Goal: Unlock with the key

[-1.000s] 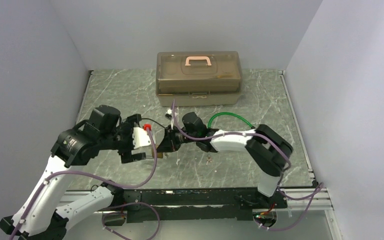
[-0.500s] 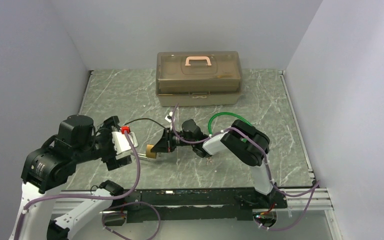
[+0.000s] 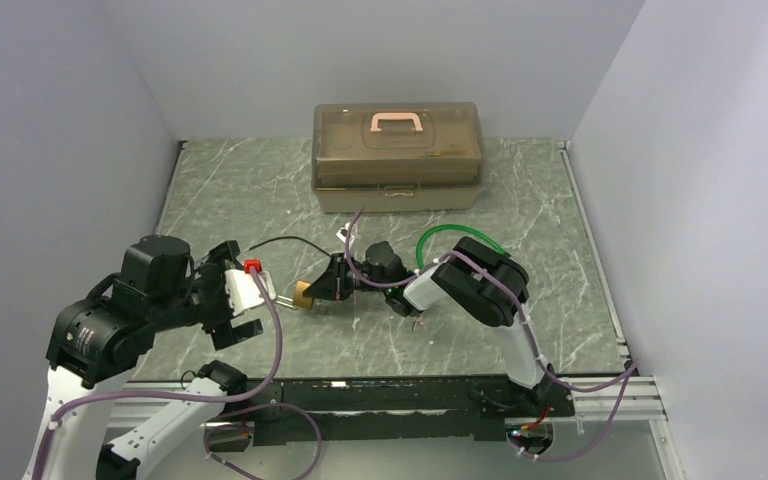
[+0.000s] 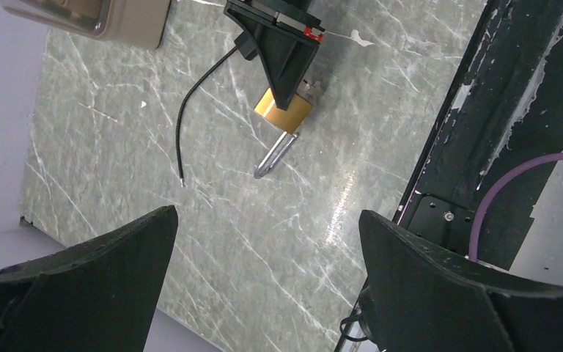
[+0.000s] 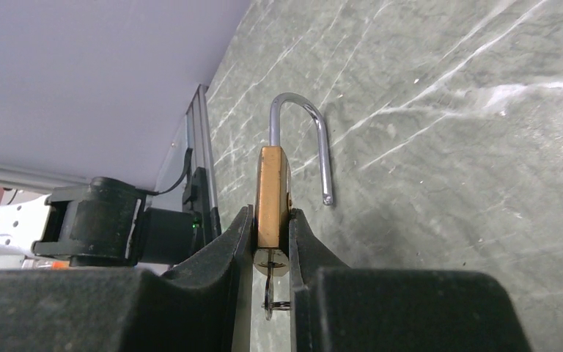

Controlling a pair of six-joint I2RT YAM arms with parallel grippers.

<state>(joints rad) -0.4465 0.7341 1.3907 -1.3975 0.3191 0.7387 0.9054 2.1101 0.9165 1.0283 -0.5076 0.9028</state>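
On the counter (image 3: 260,190) the open left hand (image 4: 267,220) has withdrawn; the right hand (image 5: 271,213) grips the padlock (image 5: 273,176), its shackle (image 5: 322,158) sprung, seemingly unlocked.

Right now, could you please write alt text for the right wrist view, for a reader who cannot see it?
The right gripper clamps a brass padlock edge-on, its shackle open with the free end clear of the body. A key sits in its base, over a grey marbled table.
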